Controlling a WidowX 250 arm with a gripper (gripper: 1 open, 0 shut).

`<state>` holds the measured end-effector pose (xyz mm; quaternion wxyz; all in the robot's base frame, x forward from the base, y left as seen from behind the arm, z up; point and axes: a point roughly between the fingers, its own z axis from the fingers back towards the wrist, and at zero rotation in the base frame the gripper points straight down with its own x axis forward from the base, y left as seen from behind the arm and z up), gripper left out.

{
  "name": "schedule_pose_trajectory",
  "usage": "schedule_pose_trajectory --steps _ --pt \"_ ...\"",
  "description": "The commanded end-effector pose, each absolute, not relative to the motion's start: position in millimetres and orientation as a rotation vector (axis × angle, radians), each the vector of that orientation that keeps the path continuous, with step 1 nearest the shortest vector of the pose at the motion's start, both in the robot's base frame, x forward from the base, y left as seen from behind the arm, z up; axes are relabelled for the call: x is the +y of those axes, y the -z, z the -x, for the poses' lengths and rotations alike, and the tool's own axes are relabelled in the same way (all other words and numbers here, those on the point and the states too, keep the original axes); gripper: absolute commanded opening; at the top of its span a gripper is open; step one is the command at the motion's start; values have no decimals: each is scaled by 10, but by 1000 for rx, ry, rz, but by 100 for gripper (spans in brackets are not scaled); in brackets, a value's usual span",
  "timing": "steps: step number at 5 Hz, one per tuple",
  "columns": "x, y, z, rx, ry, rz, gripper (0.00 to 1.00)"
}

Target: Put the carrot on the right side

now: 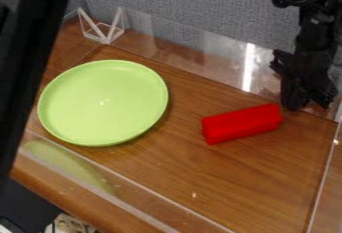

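Fingers are pinched shut on nothing, my gripper (302, 99) hanging just beside the far right end of the carrot (242, 123), which lies on the wooden table (201, 167) well right of the green plate (103, 102). If it needs to go further right, I'd reopen, centre over the carrot's middle, and then squeeze.

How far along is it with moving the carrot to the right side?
The carrot already lies on the table's right half, well clear of the green plate. The gripper hangs just past the carrot's far end with its jaws shut, holding nothing visible. The view doesn't settle whether the carrot needs to go further right.
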<state>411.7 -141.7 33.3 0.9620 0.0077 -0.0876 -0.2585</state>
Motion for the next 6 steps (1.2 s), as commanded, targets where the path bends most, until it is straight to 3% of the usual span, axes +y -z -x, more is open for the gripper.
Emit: schedule_pose_trajectory --steps 1,6 --pt "-1572 -371 -4216 -220 472 -7 0" --pt "-1506 -163 -4276 -138 391 -23 0"
